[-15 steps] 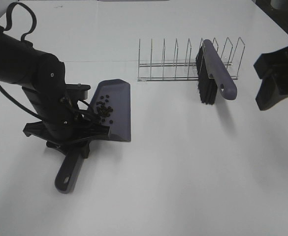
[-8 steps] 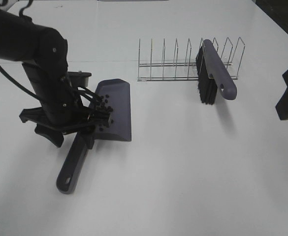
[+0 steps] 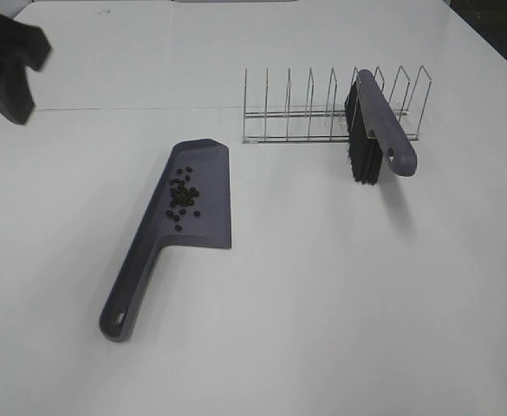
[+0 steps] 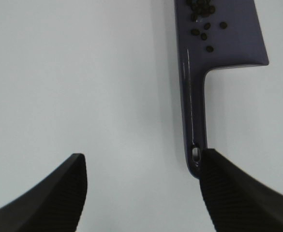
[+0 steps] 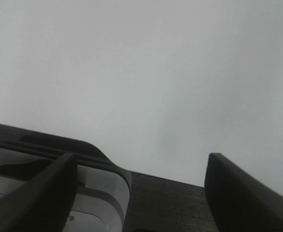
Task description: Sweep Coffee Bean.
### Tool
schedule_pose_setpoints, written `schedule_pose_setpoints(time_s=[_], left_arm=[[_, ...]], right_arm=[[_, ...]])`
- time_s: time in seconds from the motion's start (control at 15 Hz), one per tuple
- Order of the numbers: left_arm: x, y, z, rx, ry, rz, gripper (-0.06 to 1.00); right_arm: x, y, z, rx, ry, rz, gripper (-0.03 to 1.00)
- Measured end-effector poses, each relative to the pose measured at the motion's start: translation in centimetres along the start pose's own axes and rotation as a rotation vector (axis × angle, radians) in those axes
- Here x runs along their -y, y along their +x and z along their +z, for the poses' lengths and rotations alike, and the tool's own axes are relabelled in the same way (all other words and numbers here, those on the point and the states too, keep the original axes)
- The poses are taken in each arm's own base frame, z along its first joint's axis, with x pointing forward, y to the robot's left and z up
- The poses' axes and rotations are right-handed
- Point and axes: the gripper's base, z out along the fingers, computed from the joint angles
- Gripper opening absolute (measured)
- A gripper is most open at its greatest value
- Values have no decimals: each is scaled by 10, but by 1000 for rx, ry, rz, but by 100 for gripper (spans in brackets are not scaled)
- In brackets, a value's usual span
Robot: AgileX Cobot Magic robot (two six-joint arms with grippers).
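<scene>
The grey-purple dustpan lies flat on the white table, left of centre, its handle pointing toward the front edge. The coffee beans sit in a loose cluster inside its pan. The left wrist view shows the same beans and dustpan. My left gripper is open and empty, raised well clear of the handle end. Only a dark blurred part of the left arm shows at the far left. My right gripper is open with nothing in it, over the table's edge and outside the high view.
A wire rack stands at the back, right of centre. A grey-handled brush with black bristles leans in it. The right wrist view shows a dark surface and a white-rimmed object past the table edge.
My left gripper opened, let go of the dustpan handle and drew back up to the far left. The right arm slid out of the high view to the right. The dustpan stayed put.
</scene>
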Motion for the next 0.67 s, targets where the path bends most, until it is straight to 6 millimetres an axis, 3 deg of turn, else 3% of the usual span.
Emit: schedule_pose_setpoints(time_s=[0.07, 0.13, 0.27, 0.33, 0.4, 0.67], left_arm=[[-4, 5, -11, 21, 4, -5, 63], [-13, 22, -33, 75, 20, -16, 63], [-30, 62, -55, 131, 39, -28, 63], [-38, 84, -60, 145, 43, -32, 63], [-48, 119, -59, 158, 48, -35, 63], [-69, 197, -55, 270, 117, -57, 63]], right_arm=[[1, 6, 0, 3, 0, -16, 65], [2, 16, 2, 8, -1, -38, 65], [5, 41, 4, 34, -3, -62, 65], [7, 51, 2, 56, -5, -65, 65], [8, 63, -4, 125, -12, -64, 65], [11, 89, -28, 374, -37, -117, 65]])
